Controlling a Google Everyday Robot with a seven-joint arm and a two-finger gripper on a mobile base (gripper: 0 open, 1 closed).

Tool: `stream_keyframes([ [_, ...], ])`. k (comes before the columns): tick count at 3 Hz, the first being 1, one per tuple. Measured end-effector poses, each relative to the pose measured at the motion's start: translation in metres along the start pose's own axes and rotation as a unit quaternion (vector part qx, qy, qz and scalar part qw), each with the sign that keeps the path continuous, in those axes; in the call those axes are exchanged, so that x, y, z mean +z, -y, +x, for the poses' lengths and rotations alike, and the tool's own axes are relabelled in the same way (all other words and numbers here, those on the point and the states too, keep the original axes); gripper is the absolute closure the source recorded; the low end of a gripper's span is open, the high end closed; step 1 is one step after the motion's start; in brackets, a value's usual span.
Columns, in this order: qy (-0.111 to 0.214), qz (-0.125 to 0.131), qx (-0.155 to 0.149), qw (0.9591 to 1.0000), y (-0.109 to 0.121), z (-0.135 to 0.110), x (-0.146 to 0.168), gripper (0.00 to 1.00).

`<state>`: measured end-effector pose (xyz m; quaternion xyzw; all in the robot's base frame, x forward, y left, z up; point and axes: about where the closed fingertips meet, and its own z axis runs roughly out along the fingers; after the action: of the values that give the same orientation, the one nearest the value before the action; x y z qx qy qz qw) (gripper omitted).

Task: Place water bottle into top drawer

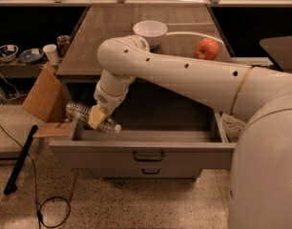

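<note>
End effector [98, 117] releasing the water bottle [78, 111], sideways at the top drawer's [198, 152] nine o'clock edge, cap pointing in, ready to drop.

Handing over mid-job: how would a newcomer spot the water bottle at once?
Find the open top drawer under the wooden counter. At its left end the hand is releasing the water bottle sideways over the drawer's left wall. It's the only clear ribbed thing there, white cap toward the drawer, beside brown cardboard.

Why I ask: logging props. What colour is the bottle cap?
White cap, camera view; gripper is releasing the water bottle over the top drawer.
</note>
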<state>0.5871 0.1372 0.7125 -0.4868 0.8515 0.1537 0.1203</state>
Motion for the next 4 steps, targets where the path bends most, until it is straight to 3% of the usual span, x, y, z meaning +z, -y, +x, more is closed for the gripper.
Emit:
stream_keyframes([
  [1, -0.004, 0.004, 0.03, 0.9995, 0.005, 0.01, -0.001, 0.55],
  [2, -0.008, 0.01, 0.065, 0.9978, 0.009, 0.018, -0.004, 0.24],
  [3, -0.008, 0.014, 0.077, 0.9969, 0.011, 0.02, -0.006, 0.02],
  [4, -0.003, 0.021, 0.087, 0.996, 0.011, 0.02, -0.01, 0.0],
])
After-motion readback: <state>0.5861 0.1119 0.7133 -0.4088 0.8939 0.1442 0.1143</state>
